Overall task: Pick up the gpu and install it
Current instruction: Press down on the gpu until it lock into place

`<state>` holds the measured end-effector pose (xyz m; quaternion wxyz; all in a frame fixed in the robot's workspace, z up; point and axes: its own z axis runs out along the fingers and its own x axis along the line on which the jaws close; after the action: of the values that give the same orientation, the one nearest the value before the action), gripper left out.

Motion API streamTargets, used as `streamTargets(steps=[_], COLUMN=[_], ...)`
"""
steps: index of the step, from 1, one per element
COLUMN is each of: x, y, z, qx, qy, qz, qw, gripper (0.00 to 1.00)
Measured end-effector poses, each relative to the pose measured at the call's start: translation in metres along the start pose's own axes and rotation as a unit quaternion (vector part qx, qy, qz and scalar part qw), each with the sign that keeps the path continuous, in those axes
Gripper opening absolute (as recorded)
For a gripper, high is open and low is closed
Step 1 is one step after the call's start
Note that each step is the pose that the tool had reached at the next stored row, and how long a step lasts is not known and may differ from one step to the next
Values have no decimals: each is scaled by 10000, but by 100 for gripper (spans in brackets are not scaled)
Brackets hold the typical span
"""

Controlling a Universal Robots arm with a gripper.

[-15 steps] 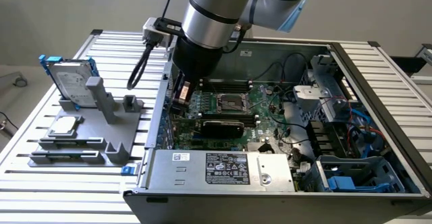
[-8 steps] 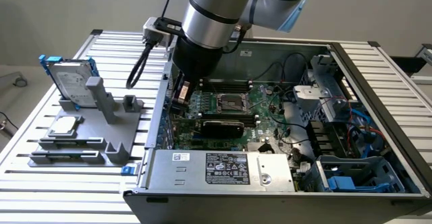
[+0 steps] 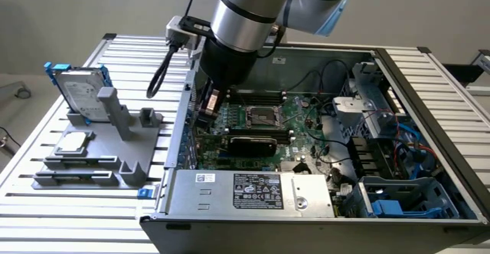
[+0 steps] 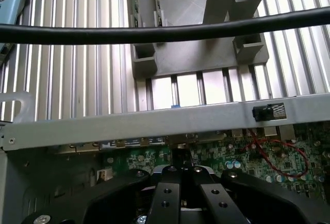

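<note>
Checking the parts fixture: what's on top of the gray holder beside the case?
A hard drive in a blue frame, standing upright; square processor chip lying flat. The holder behind the drive is hidden.

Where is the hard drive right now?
The hard drive stands upright at the far end of the grey holder, on the exterior view's left, outside the computer case, beyond the processor chip.

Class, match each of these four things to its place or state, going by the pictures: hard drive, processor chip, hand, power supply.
Things:
1. hard drive
2. processor chip
3. hand
4. power supply

Places or states:
A. shut, above the motherboard
B. upright in a blue frame
C. flat on the grey holder
D. labelled silver box in the computer case

Pairs: 1-B, 2-C, 3-A, 4-D
</note>
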<state>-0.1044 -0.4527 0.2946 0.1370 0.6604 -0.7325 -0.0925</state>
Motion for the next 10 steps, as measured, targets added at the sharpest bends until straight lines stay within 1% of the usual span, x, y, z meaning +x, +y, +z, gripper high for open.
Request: streamTargets(steps=[2, 3, 4, 6, 10], x=[-1, -2, -2, -4, -9], y=[-13, -21, -29, -50, -99], z=[-14, -18, -22, -29, -47], qx=[6, 17, 37, 95, 238], qy=[-1, -3, -4, -11, -26], qz=[0, 1, 2, 5, 11], qw=[10000, 10000, 10000, 10000, 9997], gripper=[11, 11, 11, 11, 11])
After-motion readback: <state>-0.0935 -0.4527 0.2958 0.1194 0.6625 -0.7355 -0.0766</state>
